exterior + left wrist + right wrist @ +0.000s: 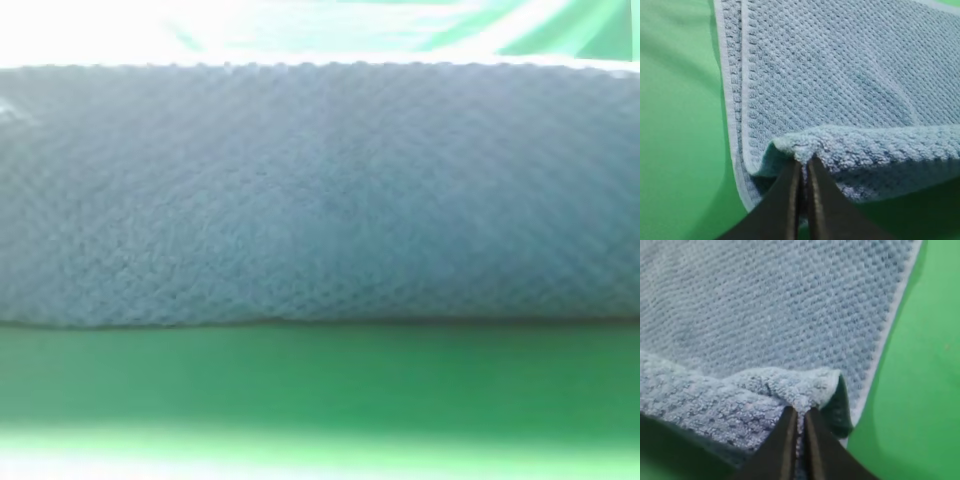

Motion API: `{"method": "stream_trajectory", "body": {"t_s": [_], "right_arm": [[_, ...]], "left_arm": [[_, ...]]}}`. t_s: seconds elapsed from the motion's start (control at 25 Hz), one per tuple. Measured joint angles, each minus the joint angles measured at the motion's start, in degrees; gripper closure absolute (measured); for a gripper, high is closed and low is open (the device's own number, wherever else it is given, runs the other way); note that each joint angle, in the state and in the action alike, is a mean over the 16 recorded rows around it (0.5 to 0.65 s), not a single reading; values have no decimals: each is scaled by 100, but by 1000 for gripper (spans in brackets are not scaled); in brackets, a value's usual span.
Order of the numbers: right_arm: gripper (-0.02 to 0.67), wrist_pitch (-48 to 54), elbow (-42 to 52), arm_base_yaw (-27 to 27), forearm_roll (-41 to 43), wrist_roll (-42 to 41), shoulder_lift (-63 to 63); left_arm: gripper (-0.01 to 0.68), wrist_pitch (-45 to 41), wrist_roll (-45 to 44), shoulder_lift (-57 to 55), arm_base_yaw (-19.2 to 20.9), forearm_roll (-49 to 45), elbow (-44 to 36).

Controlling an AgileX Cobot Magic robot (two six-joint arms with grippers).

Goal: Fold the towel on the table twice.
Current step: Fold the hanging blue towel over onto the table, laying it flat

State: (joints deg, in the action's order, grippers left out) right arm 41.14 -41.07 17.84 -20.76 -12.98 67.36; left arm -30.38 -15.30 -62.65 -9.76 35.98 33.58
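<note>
Dark jaws of the left gripper [802,167] pinch a near corner of the towel [840,75] at lower centre; the right gripper [800,415] clamps the other near corner. Its long axis runs left–right across the table [320,375] — the far edge lies upward in both wrist views. No containers show.

The exterior high view looks across the towel [320,190] from close range. Each wrist camera peers down its claw at one near corner, left [802,165] and right [799,412], tabletop [675,125] alongside.
</note>
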Motion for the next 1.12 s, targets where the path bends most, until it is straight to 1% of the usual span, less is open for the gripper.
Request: {"method": "stream_trajectory", "body": {"t_s": [0.24,0.6,0.96,1.12], "right_arm": [[649,-338,-773,-4,81,-162,949],[649,-723,-1950,-30,246,-261,2311],[649,-982,-2581,-196,320,-284,3128],[626,-1113,-2659,-272,324,-322,3289]], "left_arm": [[673,520,-260,-1111,0,186,611],[673,993,-364,-2613,0,231,1669],[673,1569,-378,-3372,0,253,2117],[669,1812,-378,-3512,0,267,2167]]}}
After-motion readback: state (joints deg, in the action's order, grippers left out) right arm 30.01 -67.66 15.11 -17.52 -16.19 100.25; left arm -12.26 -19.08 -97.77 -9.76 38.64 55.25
